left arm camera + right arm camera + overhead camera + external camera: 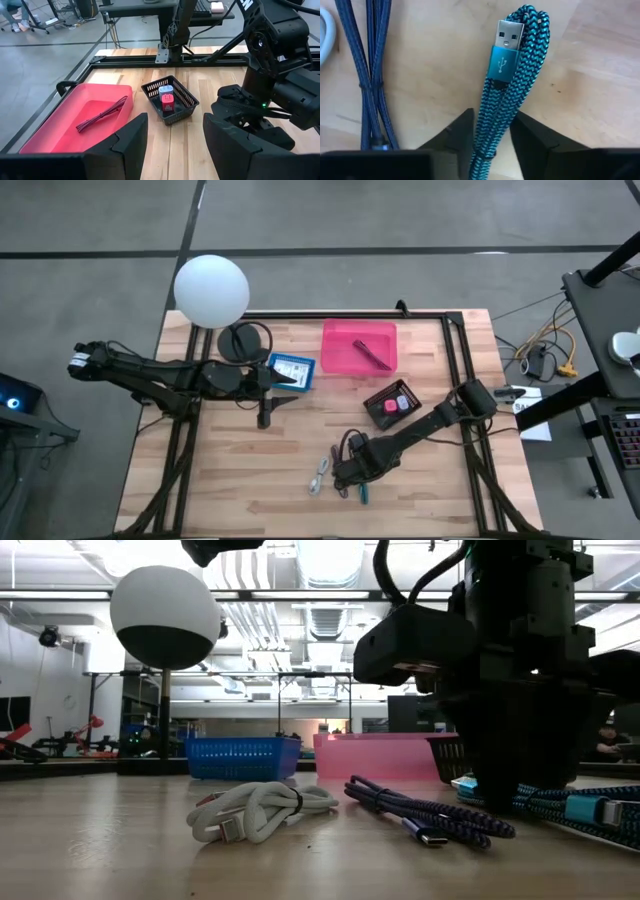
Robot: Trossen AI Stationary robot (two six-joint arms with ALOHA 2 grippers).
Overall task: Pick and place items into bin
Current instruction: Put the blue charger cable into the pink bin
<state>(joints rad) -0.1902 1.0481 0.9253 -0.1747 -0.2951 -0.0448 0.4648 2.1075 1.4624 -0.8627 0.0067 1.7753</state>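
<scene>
A teal braided cable bundle [512,70] with a USB plug lies on the wooden table, also visible in the high view [362,492]. My right gripper [492,132] is down on it, near the table's front middle [352,475]. A navy cable bundle [370,65] and a white cable bundle [260,812] lie just beside it. A maroon cable [102,114] lies in the pink bin [358,345]. My left gripper [170,145] is open and empty, raised over the table left of the bin [285,380]. My right gripper is closing on the teal cable bundle between its two fingers, at the part of the coil [490,125] behind the USB plug. The fingers come from above and lie across the bundle. The bundle rests flat on the table, its plug end pointing away from the fingers.
A black basket [392,402] with small red and blue pieces stands right of the bin. A blue basket [292,370] stands near my left gripper. A white globe lamp [211,290] on a black base is at the far left. Black rails [455,370] border the table.
</scene>
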